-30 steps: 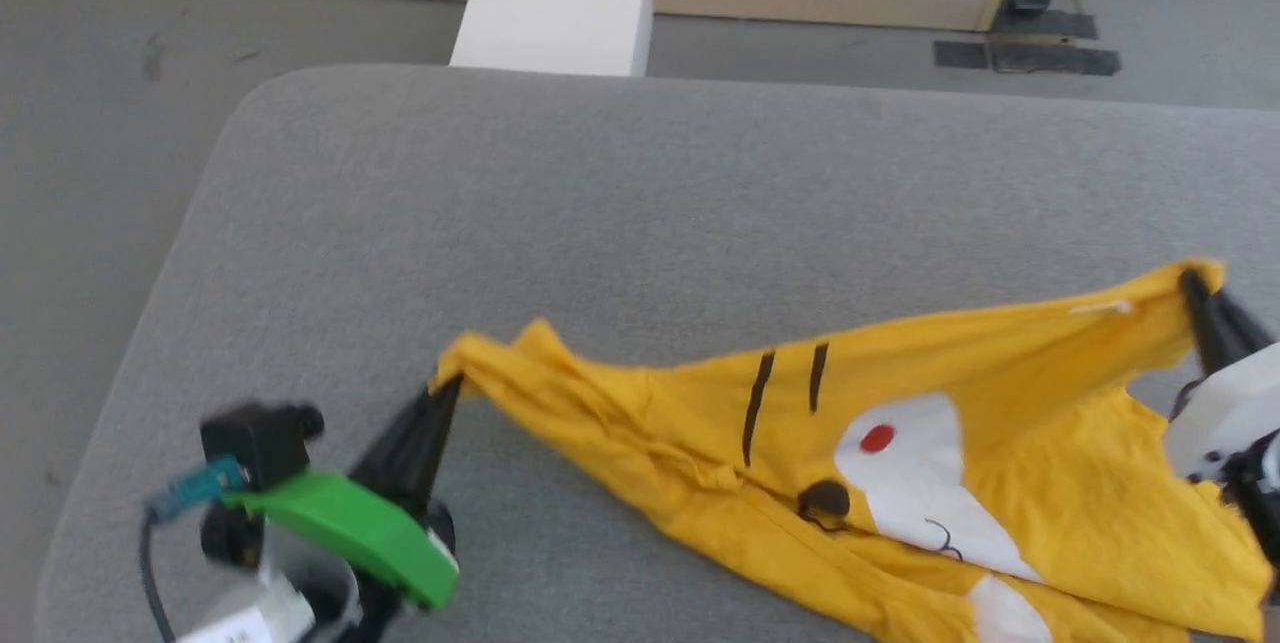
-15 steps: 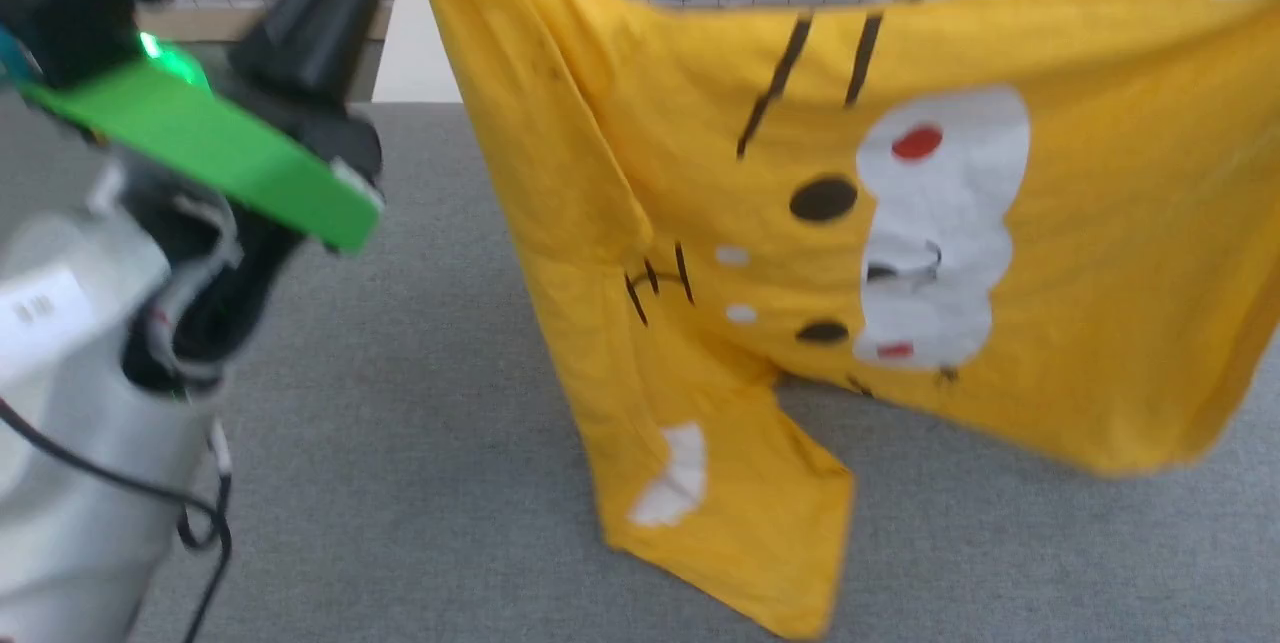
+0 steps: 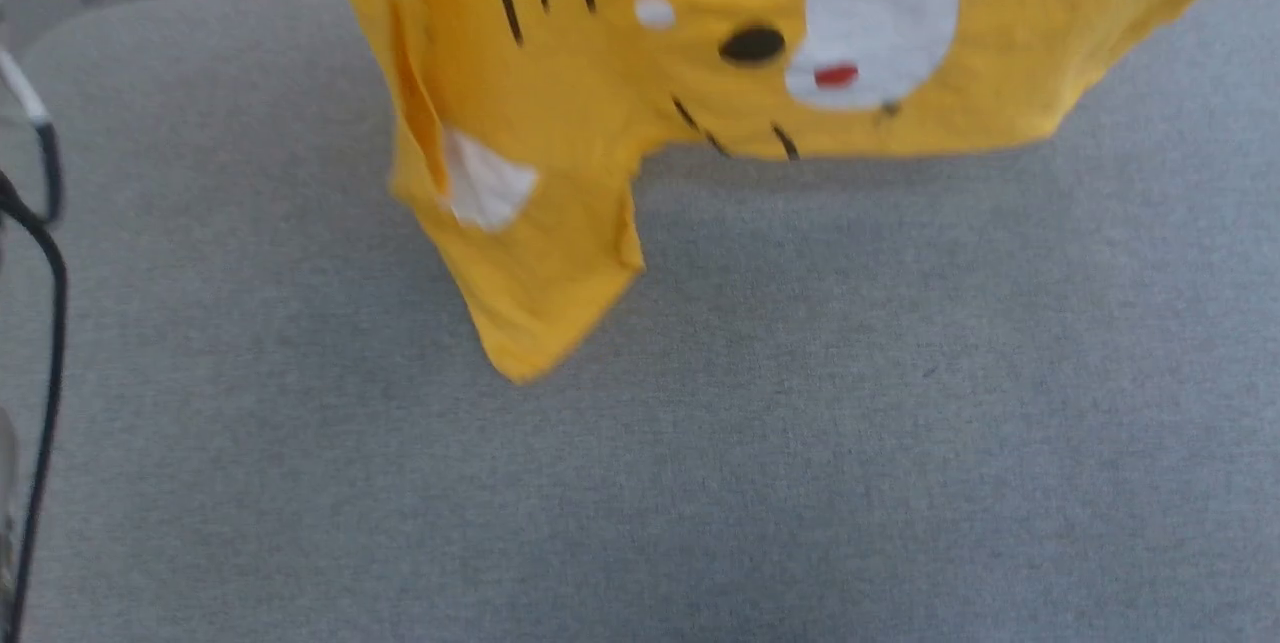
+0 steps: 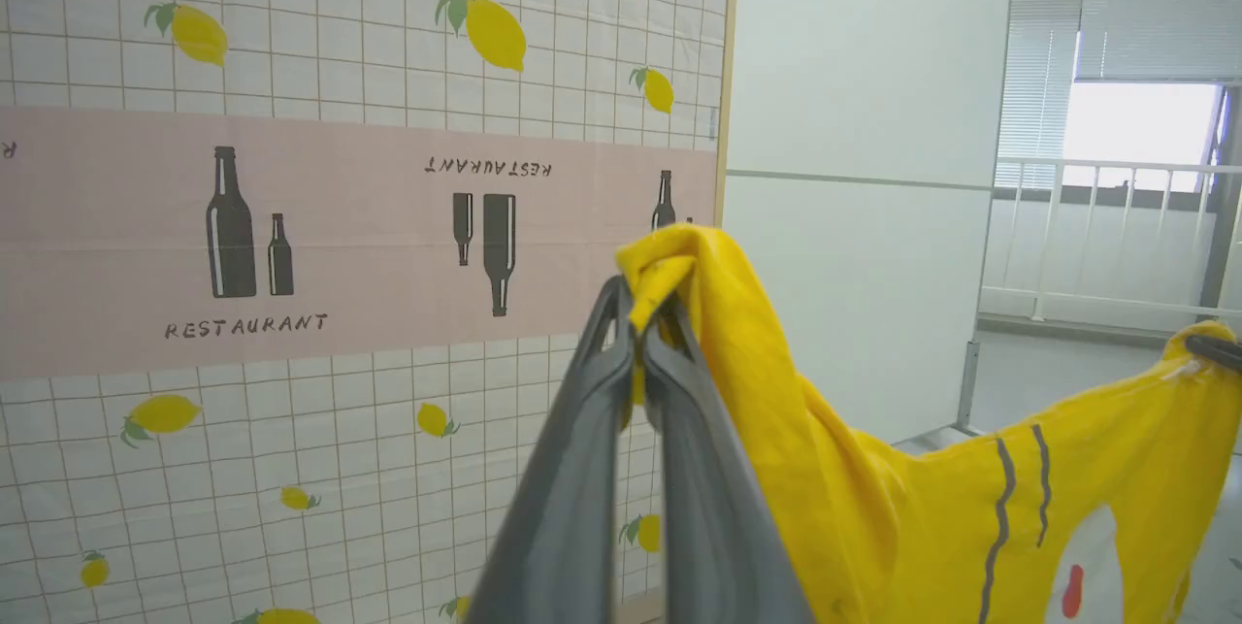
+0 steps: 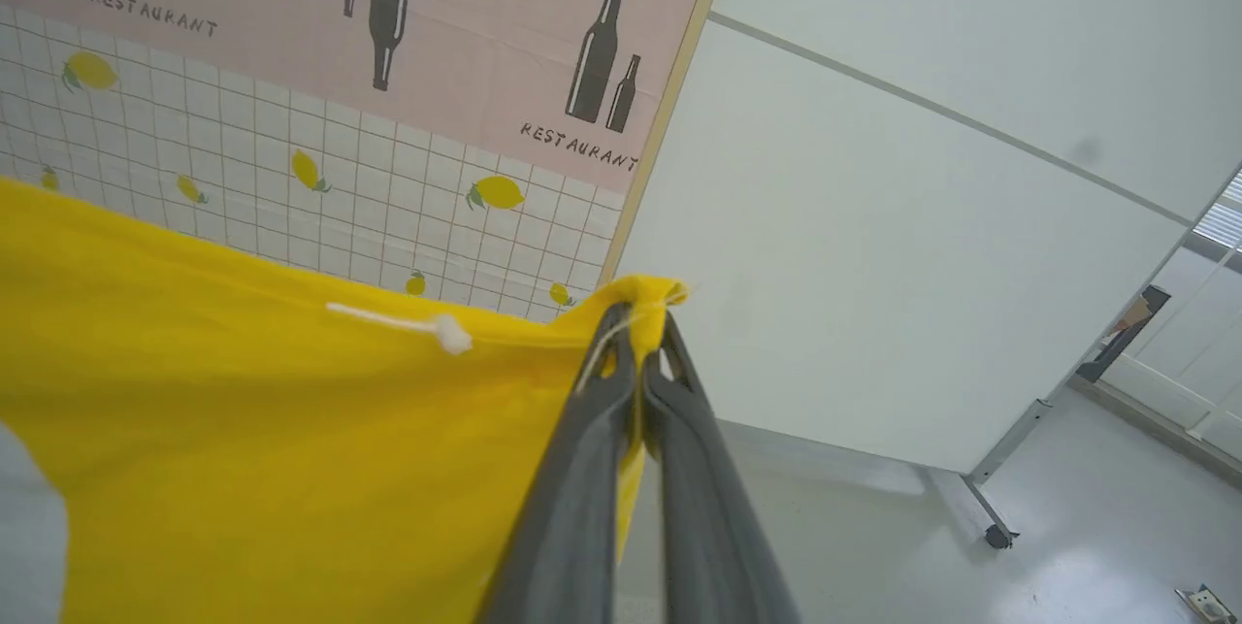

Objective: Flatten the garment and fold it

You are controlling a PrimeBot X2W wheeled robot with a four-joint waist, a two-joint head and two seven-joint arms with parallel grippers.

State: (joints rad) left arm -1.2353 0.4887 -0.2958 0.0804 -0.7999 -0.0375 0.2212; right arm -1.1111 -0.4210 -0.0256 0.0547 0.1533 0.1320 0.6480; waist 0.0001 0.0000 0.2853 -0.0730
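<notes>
Garment (image 3: 560, 103) is up in the air, hanging from the top of the head view, its lowest flap dangling over the grey table (image 3: 800, 443); can't tell if it brushes the top or clears it. Left gripper (image 4: 640, 313): fingers pinched tight on a bunched yellow corner, held high w/ the lemon-print screen (image 4: 291, 71) behind. Right gripper (image 5: 642, 328): likewise clamped on the other corner, the hem running away from it w/ a small white tag string (image 5: 417, 325) on that edge. So both tools are closed on cloth, w/ the shirt strung between them like a banner.

Step in hand, I'd say: the flatten part, a lift-and-spread; fold not begun. The left side hangs doubled, w/ a crease down it.

Next move prob calls for arms held wide so the top edge is tight, then a slow lower. Bottom should touch down first, then drag back so the body lays flat w/o that flap tucking under. Mind the black cable (image 3: 45, 323) at the left edge
</notes>
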